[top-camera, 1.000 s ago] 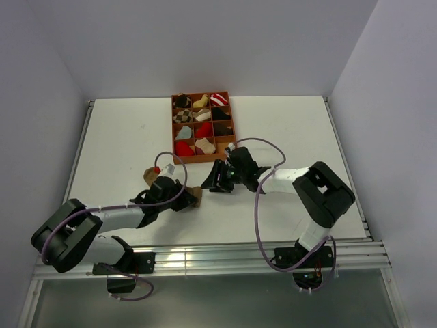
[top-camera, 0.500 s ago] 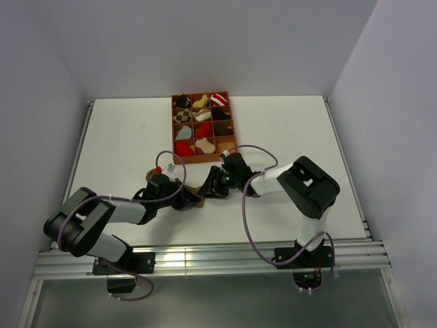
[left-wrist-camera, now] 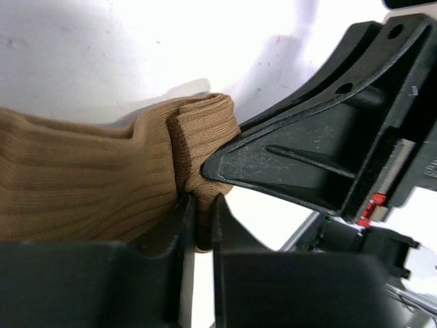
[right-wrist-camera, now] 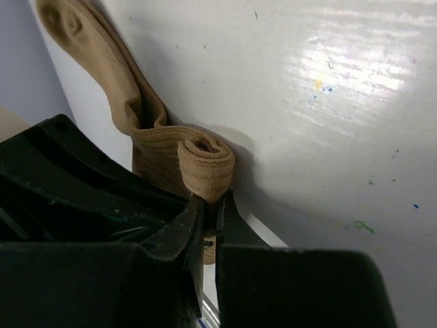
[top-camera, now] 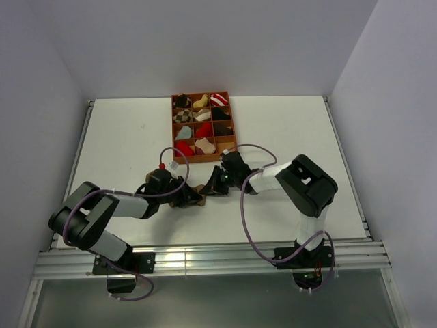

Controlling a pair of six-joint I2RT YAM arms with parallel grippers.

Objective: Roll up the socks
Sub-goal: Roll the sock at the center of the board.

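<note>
The sock (left-wrist-camera: 82, 184) is ribbed, matt brown cloth. The table (right-wrist-camera: 328, 102) is smooth, white and faintly glossy. The right gripper (left-wrist-camera: 215, 166) is scuffed black plastic.

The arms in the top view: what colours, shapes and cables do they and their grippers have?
The left arm and the right arm have white links and bulky black joints. A thin purple cable loops along each. The left gripper and right gripper are black, with flat fingers.

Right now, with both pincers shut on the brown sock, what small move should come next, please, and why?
Probably open the left pincer to take a new grip, while the right pincer holds the pinched end of the brown sock: both grip that end, only a small curl exists, the rest unrolled.
</note>
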